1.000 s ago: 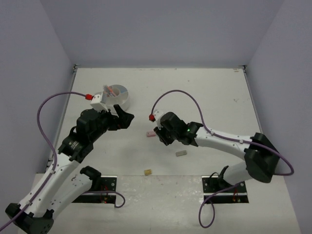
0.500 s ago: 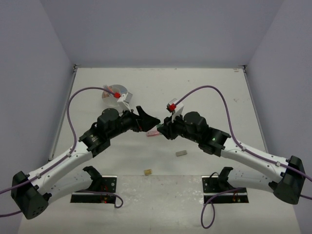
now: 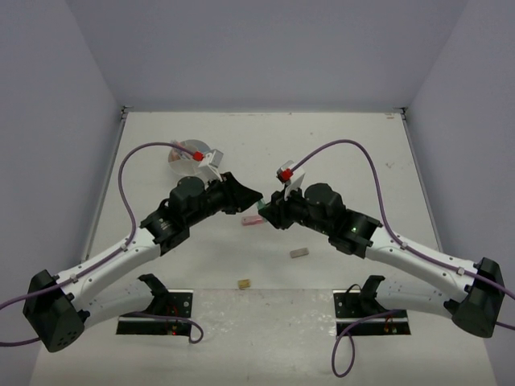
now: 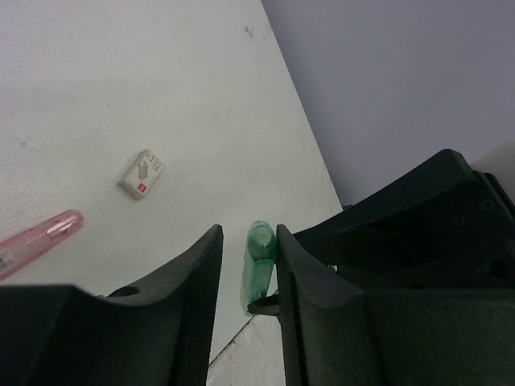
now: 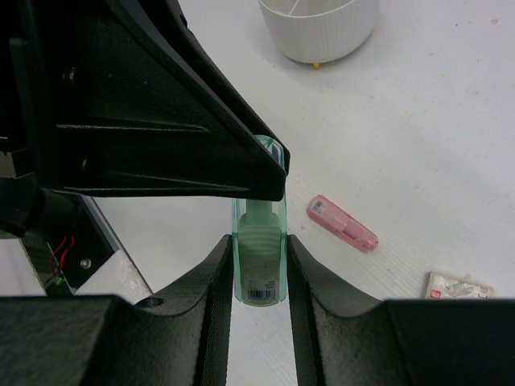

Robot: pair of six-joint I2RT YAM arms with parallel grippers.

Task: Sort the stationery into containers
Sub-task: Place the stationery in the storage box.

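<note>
Above the middle of the table my right gripper (image 5: 258, 245) (image 3: 265, 207) is shut on a green clip-like piece (image 5: 259, 241), its labelled end towards the wrist. My left gripper (image 4: 248, 241) (image 3: 253, 195) meets it head-on. The green piece's (image 4: 259, 265) far end sits between the left fingers, touching one finger, with a gap to the other. A pink piece (image 3: 253, 219) (image 5: 342, 223) (image 4: 40, 237) lies on the table just below both grippers. The round white tub (image 3: 175, 154) (image 5: 322, 36) stands at the back left, partly hidden by the left arm's cable.
A small grey eraser (image 3: 299, 252) (image 4: 143, 174) (image 5: 459, 285) lies in front of the right arm. Near the table's front edge rests a tan eraser (image 3: 243, 283). Purple cables arch over both arms. The walls close in at the back and sides.
My left arm swung right from the tub to meet the right gripper, and its jaws narrowed around the green piece's end. The right arm rose, then held still.
</note>
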